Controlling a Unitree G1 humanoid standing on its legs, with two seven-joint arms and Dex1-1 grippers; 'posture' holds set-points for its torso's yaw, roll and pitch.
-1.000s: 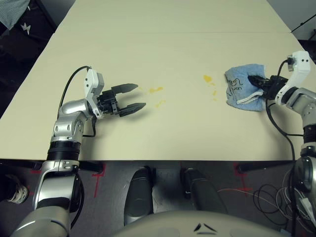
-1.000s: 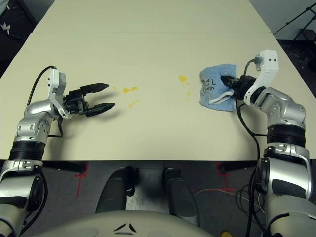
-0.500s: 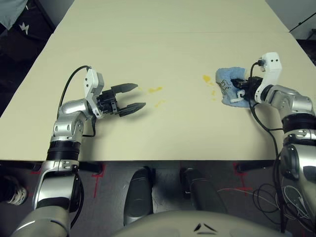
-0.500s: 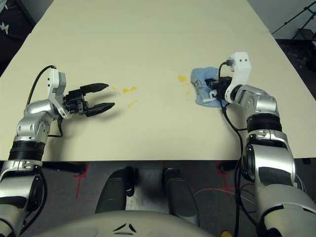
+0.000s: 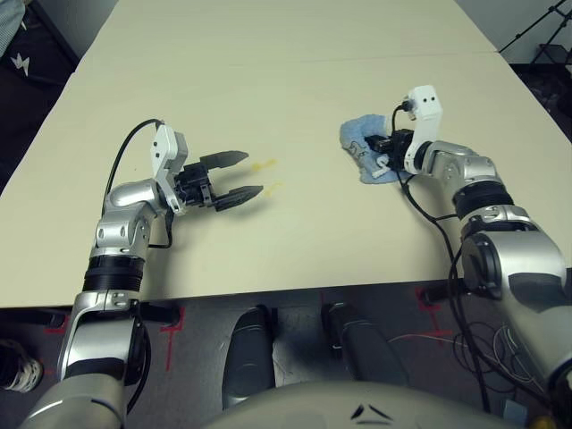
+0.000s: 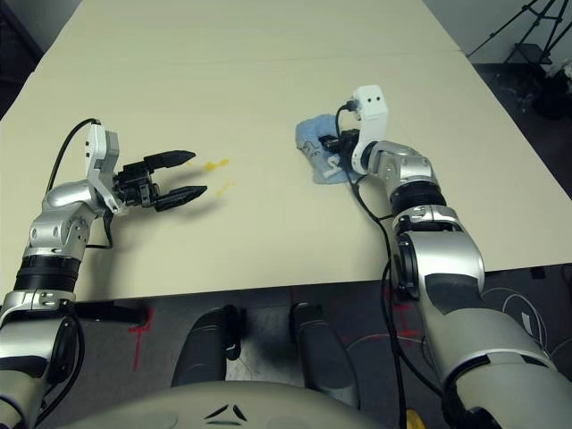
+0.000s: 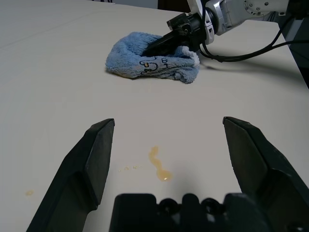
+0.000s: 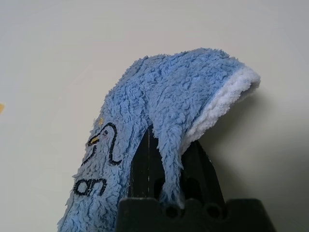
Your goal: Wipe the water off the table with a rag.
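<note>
Rag has slid toward the left edge of the counter. Left eye view: one rag, in the right half; two claws; two main smears of water by the left claw, which stands wide. Left wrist view: one wavy smear, one spot, three tiny droplets. Right wrist view: right claw pinches a rag fold; that small grip could slip under drag, or bunched cloth could miss droplets.
</note>
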